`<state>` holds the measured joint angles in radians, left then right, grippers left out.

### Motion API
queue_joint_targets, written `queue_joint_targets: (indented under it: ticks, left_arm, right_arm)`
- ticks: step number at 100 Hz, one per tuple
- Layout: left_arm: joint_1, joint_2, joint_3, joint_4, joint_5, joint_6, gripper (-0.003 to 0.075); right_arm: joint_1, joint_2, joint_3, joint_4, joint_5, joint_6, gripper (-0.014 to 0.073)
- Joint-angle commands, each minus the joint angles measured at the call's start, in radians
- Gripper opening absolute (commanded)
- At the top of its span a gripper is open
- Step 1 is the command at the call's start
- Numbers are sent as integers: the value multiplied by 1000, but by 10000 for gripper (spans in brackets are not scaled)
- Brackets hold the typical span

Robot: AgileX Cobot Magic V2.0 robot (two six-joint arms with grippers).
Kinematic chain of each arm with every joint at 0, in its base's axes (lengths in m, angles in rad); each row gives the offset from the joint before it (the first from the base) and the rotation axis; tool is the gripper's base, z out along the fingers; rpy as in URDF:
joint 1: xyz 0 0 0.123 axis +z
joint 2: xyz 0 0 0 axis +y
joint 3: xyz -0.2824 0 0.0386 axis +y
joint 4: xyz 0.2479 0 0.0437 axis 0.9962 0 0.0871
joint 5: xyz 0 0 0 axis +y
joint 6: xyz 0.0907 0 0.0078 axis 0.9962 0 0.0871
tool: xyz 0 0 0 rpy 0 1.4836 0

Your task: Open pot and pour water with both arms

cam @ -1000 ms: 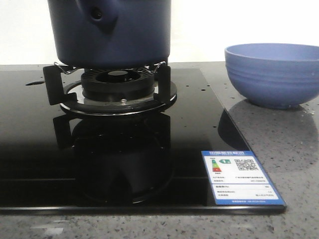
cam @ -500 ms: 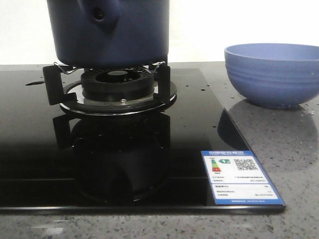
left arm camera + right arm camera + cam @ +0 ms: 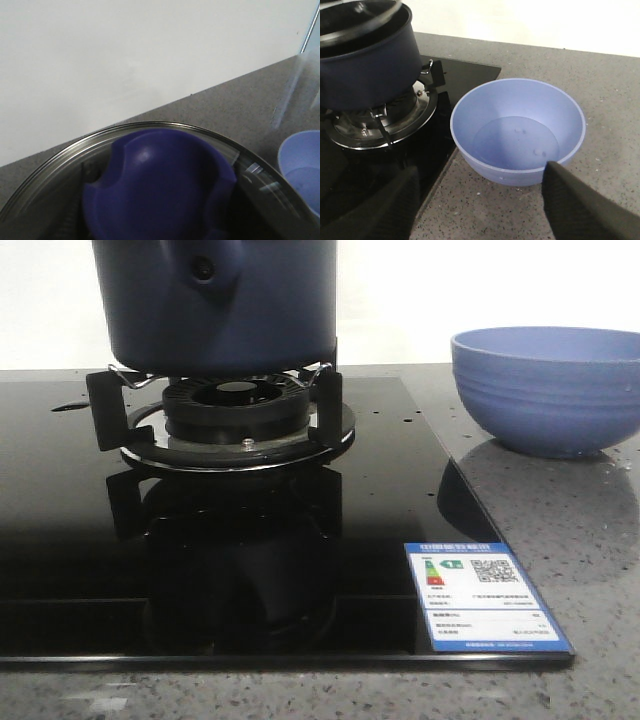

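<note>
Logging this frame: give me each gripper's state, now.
Left gripper: fingers on either side of the lid knob; whether they grip it cannot be told.
Right gripper: open, holding nothing, near the bowl.

Broad black textured tool fingers (image 3: 375,210)

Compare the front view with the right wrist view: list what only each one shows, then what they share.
Only the front view shows the energy label on the black glass hob's near corner and the pot's handle stub with its round hole.

Only the right wrist view shows the inside of the light blue bowl, the glass lid's rim at the top of the pot, and the right gripper, its dark fingers spread apart in front of the bowl.

Both show the pot over the burner and the bowl beside the hob on the speckled counter.
</note>
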<state>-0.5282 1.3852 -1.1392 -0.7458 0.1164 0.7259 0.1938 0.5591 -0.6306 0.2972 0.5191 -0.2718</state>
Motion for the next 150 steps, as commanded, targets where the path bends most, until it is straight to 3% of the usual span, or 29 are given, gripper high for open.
queue_joint_targets:
  ticks: [1,30,65,87,108,117,137,150]
  left_arm:
    - [-2,-83,-47,-12,-73,-8,365]
    - [52,-223,-47,27,-41,-8,365]
    - [308,-315,-47,37,122,-8,365]
    - [445,-345,-47,37,182,-8,365]
    - [506,-350,-47,37,220,-8,365]
    - [508,-350,-47,37,220,-8,365]
    - [508,-350,-47,37,220,-8,365]
    - [508,-350,-47,37,220,-8,365]
  right_arm:
    - [3,22,-36,-4,-54,-13,470]
    - [-42,178,-156,-11,63,9,470]
    - [-242,578,-510,-20,322,48,470]
    - [-287,821,-656,-24,429,48,470]
    - [-288,978,-688,-24,472,48,468]
    - [-288,1009,-688,-24,477,46,367]
    - [-288,1016,-688,-26,480,32,-69]
    - [-288,1014,-688,-26,482,32,-62]
